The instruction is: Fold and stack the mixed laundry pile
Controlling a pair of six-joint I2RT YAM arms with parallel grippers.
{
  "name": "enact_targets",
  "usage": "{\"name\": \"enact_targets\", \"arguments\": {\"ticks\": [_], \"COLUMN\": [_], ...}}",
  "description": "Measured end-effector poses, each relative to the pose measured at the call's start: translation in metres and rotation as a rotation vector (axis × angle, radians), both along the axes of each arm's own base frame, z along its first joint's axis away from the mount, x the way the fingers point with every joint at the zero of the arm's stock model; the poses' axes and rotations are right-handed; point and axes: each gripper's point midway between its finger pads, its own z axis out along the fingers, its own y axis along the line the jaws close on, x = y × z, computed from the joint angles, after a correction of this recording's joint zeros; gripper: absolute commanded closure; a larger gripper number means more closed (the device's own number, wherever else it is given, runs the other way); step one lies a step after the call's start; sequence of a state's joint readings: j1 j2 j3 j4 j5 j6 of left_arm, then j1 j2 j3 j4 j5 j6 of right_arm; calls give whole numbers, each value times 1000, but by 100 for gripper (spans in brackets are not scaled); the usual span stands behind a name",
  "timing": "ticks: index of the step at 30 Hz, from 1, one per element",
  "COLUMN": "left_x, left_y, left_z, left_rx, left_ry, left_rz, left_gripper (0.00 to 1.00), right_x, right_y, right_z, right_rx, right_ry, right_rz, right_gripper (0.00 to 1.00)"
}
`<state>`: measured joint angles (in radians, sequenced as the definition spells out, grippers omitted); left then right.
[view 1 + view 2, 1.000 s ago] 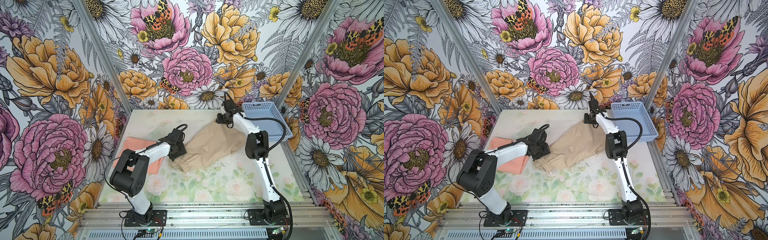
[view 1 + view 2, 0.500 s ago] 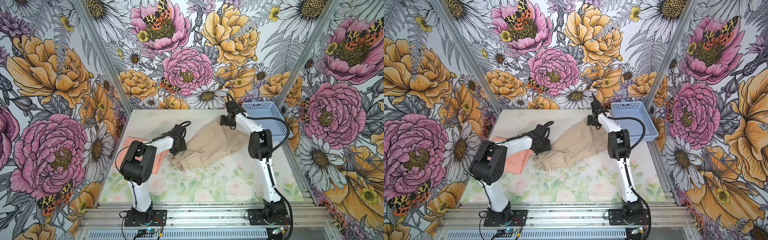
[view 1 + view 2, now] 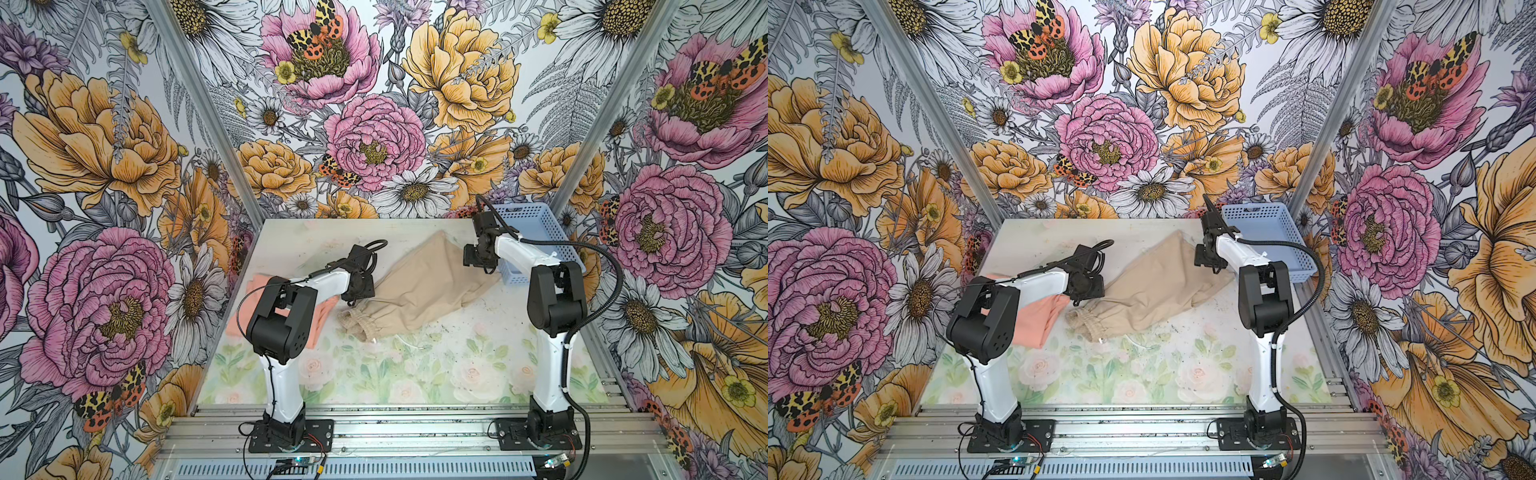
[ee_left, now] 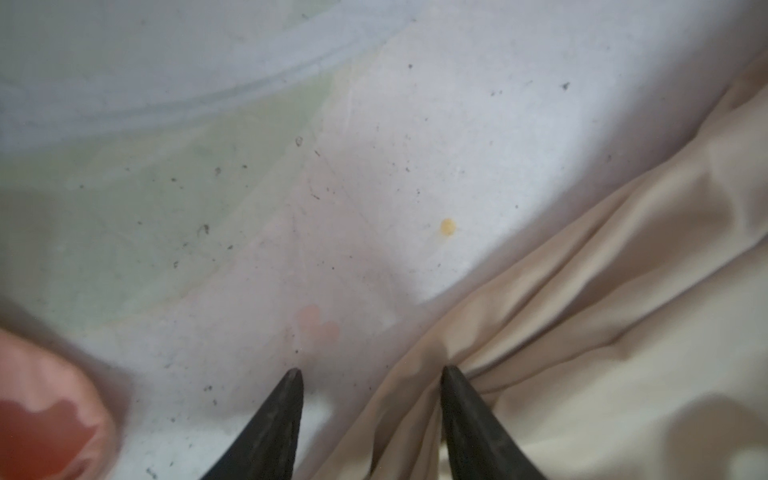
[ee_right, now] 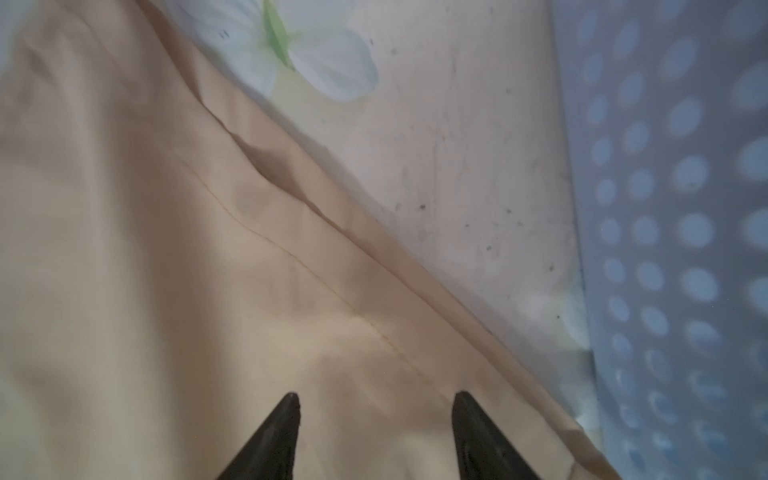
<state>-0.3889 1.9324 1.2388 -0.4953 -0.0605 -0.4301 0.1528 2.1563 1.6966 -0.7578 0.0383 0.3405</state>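
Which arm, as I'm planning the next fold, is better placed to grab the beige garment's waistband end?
Probably left. The left gripper, jaws open, sits at the edge of the beige garment, close by its waistband; the right gripper hovers over the opposite end, beside the blue basket.

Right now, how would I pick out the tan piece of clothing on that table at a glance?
Look at the flower-printed table inside the floral-walled booth. Across its middle, slanting from the light blue basket at the far right toward the peach-pink T-shirt on the left, lies the beige-tan garment. It is the only tan cloth, with a gathered waistband at its near left end.
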Motion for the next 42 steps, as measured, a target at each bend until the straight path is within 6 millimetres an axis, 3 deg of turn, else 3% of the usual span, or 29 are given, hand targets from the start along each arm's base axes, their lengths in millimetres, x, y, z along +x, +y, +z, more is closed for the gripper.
{"name": "enact_targets", "arguments": {"ticks": [4,11,14,17,19,21,23,27,31,34,39,42], "left_x": [1,-8,-14,-17,-19,-25,-37,-65,-83,-83,-77,-75], "left_y": [-2,8,14,13,2,-16,-38,-66,-53,-35,-25,-25], "left_z": [0,5,29,70,95,106,102,62,22,6,-5,-5], "left_rx": [10,59,67,43,13,-25,-56,-53,10,54,121,140], "left_ry": [-4,8,-12,-81,-125,-140,-115,-3,96,121,119,119], "left_rz": [-17,-8,-1,-4,-25,-60,-100,-145,-92,-34,-15,-25], "left_gripper": [45,31,29,28,29,29,29,32,38,40,42,43], "right_x": [-23,-47,-60,-73,-80,-82,-83,-84,-86,-77,-33,-6], "right_y": [-8,-18,-22,-26,-28,-29,-30,-32,-32,-28,-21,-15], "right_z": [-26,-27,-28,-28,-28,-28,-27,-26,-22,-9,25,32], "right_rx": [-19,-40,-44,-46,-50,-54,-55,-67,-82,-83,-72,-64], "right_ry": [79,90,100,112,119,121,120,124,137,115,-1,-47], "right_rz": [-24,-82,-106,-130,-139,-145,-149,-151,-143,-124,-91,-68], "right_gripper": [40,41,41,41,41,41,41,41,41,41,40,40]}}
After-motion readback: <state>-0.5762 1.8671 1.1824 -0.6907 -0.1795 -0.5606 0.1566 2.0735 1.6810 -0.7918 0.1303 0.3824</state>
